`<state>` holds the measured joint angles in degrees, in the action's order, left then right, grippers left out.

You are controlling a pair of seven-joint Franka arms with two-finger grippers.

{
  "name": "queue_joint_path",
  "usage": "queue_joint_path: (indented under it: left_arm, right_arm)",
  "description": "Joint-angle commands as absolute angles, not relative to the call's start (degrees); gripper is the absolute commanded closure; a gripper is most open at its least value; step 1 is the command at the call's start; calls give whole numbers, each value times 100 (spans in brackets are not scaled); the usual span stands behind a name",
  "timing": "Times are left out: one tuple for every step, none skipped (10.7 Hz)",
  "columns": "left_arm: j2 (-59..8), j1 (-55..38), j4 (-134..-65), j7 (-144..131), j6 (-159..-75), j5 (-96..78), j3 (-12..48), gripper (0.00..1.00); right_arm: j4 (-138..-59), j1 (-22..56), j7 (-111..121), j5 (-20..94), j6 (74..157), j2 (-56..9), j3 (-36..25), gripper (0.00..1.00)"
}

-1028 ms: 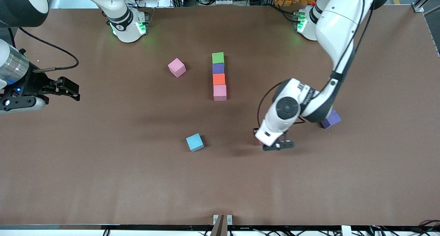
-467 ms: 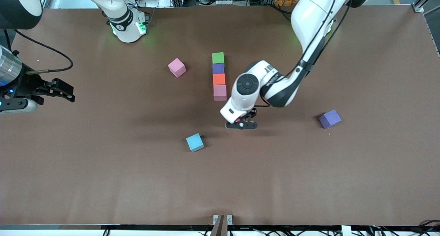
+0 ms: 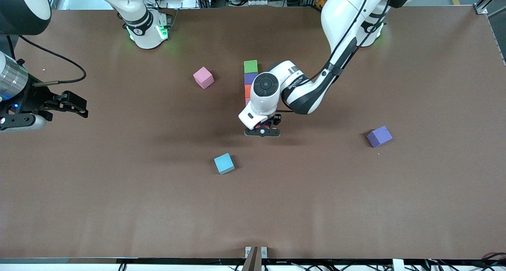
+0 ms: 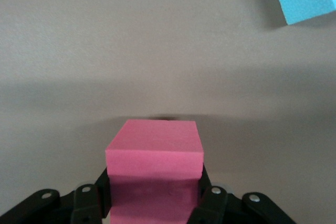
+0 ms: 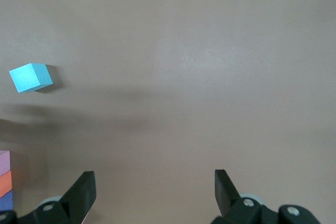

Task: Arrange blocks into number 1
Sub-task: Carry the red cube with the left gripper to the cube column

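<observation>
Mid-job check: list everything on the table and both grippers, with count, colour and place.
column of blocks: green, purple, orange visible, mid-table in one line; its nearer end hidden by the left arm
loose pink block: one, beside the column, toward the right arm's end
light blue block: one, nearest the front camera
loose purple block: one, toward the left arm's end
pink block: one, held
left gripper: shut on the pink block, over the table at the column's nearer end
right gripper: open, waiting over its table end
</observation>
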<state>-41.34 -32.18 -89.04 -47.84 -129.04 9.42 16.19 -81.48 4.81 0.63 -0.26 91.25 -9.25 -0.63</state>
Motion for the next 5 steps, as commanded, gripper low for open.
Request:
queue_joint_path:
  left_arm:
    - [-4219,-3357,-8938,-4939,-13095,835,1582,100]
    - [-4245,-3375,-8938,-5018,-13096,826,1591,100]
    - [-4254,-3384,-8938,-5123,-13104,757,1600,100]
    - [-4263,-3392,-8938,-5150,-13104,686,1600,100]
    - [-4297,-3427,-8938,-5229,-13104,555,1600,100]
  right_arm:
    - [-8042,378,79,-35,9088,-967,-17,0]
    - [-8042,387,79,-35,9088,-967,-9,0]
    - [-8042,395,79,-35,9088,-967,-9,0]
    - [-8042,396,79,-35,9088,-967,-9,0]
    - [-8042,404,79,-35,9088,-967,-9,0]
